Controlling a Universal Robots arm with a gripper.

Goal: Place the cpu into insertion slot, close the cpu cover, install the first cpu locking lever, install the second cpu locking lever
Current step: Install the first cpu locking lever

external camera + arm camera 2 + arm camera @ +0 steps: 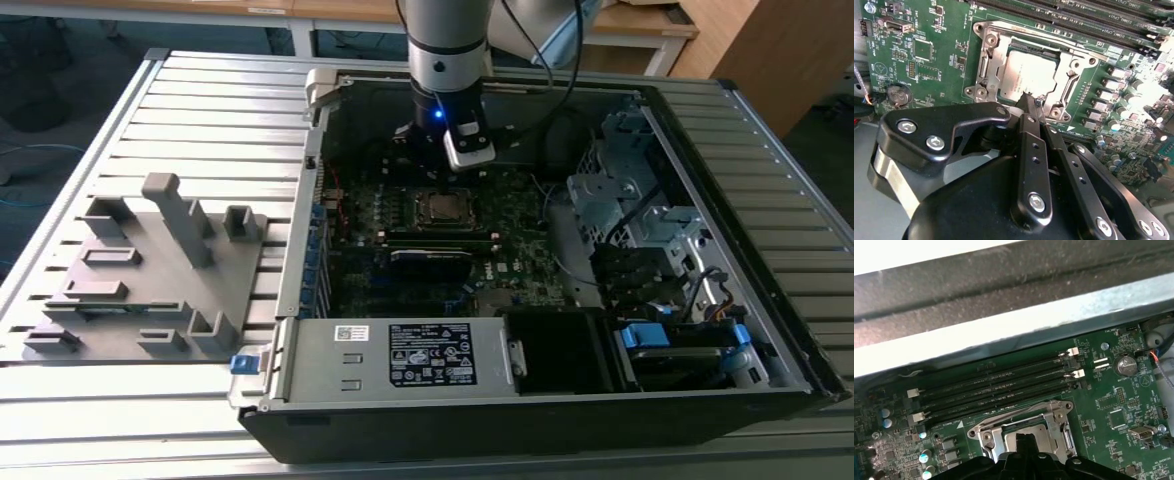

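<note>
The flat, dull silver cpu [1026, 74] lies in the square insertion slot [985, 76] on the green board [939, 30], framed by the thin metal cpu cover [1070, 64]. The black gripper [1030, 100] has its narrow fingers closed together, tips touching the cover's edge.

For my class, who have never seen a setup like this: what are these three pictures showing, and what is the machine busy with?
The exterior view shows a robot arm reaching down into an open computer case that lies on a slatted metal table. A grey plastic holder sits toward that view's left. The two wrist views come from cameras riding on the arm. In the second wrist view, the black gripper has its fingers together, the tips at the edge of the chip socket on the green circuit board. The silvery chip lies in it, framed by the metal cover.
</note>
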